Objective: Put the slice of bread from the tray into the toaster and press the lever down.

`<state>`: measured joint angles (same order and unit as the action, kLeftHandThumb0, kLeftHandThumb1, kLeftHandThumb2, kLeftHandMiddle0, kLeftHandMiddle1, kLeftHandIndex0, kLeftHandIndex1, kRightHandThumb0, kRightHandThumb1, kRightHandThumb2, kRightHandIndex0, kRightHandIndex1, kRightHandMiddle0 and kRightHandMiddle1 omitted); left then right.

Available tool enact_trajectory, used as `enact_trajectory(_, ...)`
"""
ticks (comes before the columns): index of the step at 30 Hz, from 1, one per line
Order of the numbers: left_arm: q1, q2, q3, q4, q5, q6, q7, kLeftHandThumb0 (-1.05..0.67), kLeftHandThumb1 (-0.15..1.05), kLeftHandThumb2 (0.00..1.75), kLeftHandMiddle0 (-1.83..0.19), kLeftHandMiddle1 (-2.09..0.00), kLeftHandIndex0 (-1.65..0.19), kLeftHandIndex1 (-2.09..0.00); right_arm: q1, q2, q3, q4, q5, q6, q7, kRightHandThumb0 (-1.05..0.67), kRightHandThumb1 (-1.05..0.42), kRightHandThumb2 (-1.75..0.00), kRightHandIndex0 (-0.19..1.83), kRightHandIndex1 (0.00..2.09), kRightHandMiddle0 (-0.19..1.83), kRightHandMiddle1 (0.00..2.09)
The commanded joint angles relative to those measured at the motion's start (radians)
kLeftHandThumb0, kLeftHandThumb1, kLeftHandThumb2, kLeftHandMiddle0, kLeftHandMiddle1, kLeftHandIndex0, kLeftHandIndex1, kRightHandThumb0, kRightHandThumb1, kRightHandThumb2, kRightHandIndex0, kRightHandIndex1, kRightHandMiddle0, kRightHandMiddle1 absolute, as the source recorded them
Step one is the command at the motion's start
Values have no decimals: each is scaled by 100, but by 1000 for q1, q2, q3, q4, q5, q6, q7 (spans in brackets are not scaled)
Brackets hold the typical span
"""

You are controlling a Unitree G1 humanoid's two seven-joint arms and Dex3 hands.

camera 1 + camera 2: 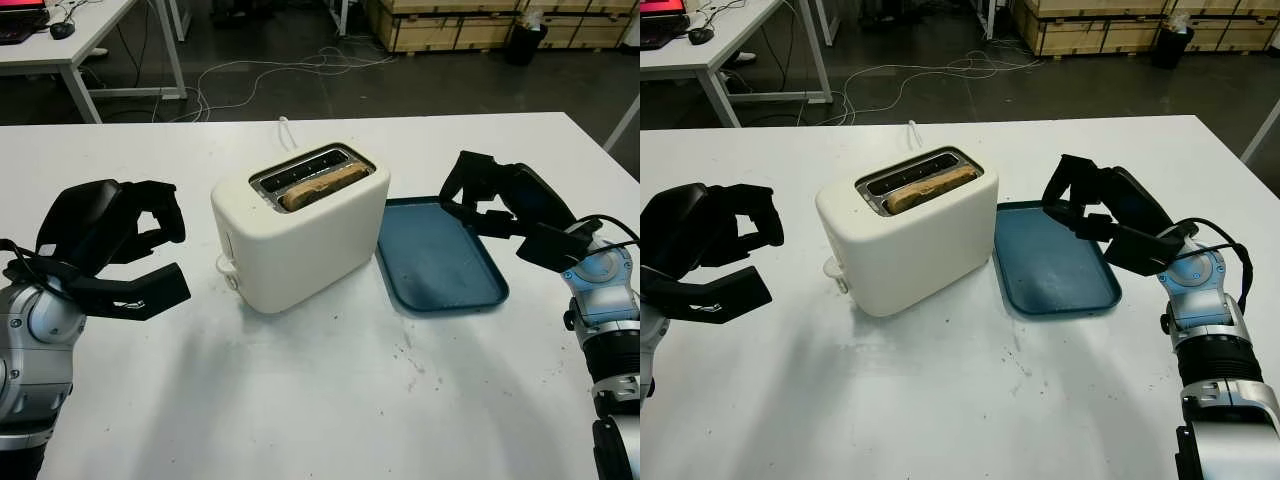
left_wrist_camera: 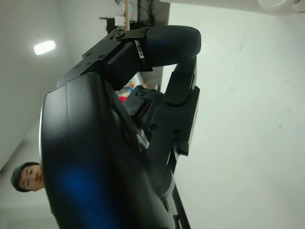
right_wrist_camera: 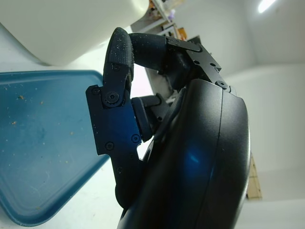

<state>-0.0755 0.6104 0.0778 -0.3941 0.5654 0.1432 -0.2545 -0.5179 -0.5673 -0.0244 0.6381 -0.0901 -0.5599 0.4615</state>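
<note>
A white two-slot toaster (image 1: 300,235) stands mid-table, with a slice of bread (image 1: 320,186) sitting in its nearer slot, top edge showing. Its white lever (image 1: 227,267) sits low on the end face that points toward my left hand. The blue tray (image 1: 440,265) lies just right of the toaster and holds nothing but crumbs. My left hand (image 1: 165,255) hovers left of the toaster, fingers curled, holding nothing. My right hand (image 1: 470,212) hangs over the tray's right edge, fingers curled and holding nothing. The right wrist view shows the tray (image 3: 43,143) beside the toaster (image 3: 71,28).
The toaster's white cord (image 1: 287,135) runs off the table's far edge. Crumbs (image 1: 410,360) dot the white table (image 1: 330,400) in front of the tray. A person (image 2: 26,176) appears in the left wrist view. Desks and wooden crates stand beyond the table.
</note>
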Motion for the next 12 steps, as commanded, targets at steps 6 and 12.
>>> enact_trajectory(6, -11, -6, -5, 10, 8, -5, 6, -8, 91, 0, -89, -175, -83, -148, -10, 6, 3, 16, 9, -40, 3, -45, -92, -43, 74, 175, 47, 175)
enact_trajectory(12, -9, -6, -7, 9, 11, -4, 1, -8, 92, 0, -88, -175, -82, -148, -10, 4, 2, 10, 9, -39, 2, -45, -92, -43, 75, 175, 48, 175)
